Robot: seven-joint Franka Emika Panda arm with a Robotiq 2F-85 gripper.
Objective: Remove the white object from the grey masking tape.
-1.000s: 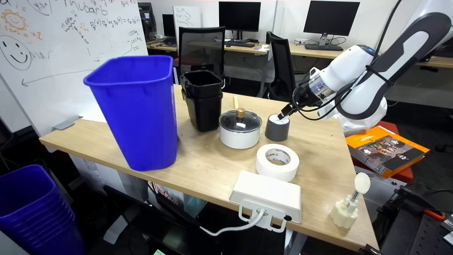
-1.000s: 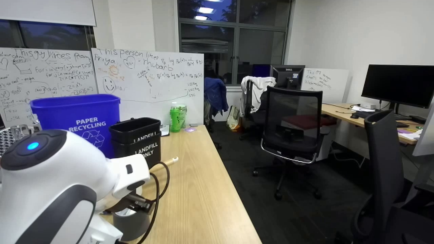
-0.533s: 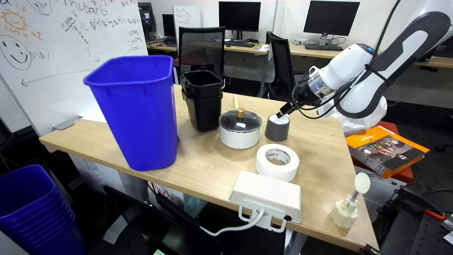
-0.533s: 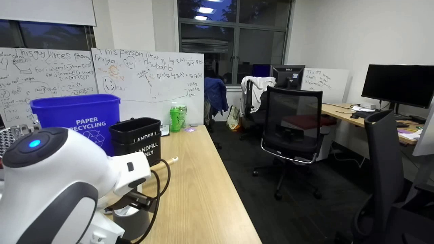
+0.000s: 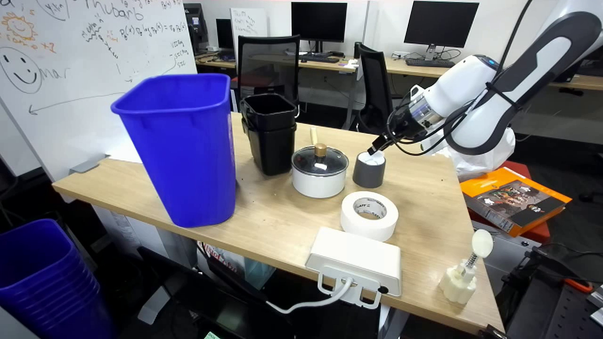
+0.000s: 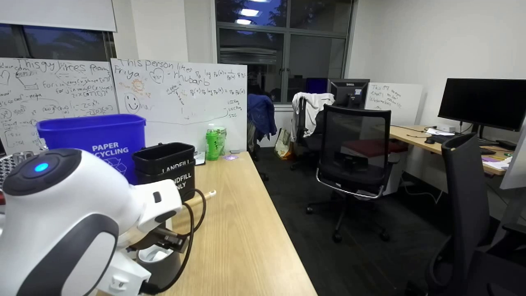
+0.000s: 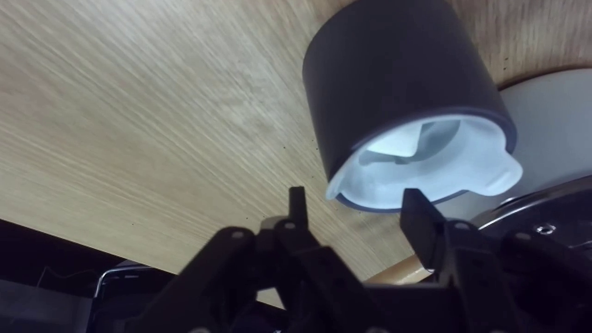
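White object (image 7: 425, 171): inside the grey masking tape (image 7: 393, 69), lip jutting past its rim; base hidden, interior hard to make out.
Gripper (image 7: 354, 196): spread at that lip; you can't judge contact.
Your arm (image 6: 94, 189): in an exterior view, covers part of the tape.
Tabletop (image 6: 246, 230): open wood between tape and the long edge by the chairs (image 6: 353, 139).
Pot (image 5: 318, 183): lidded, just beside the tape.
Black bins (image 5: 271, 150): nested.

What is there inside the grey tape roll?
A white cup-like piece sits in the grey tape roll. It covers the roll's inner side; anything underneath it cannot be seen.
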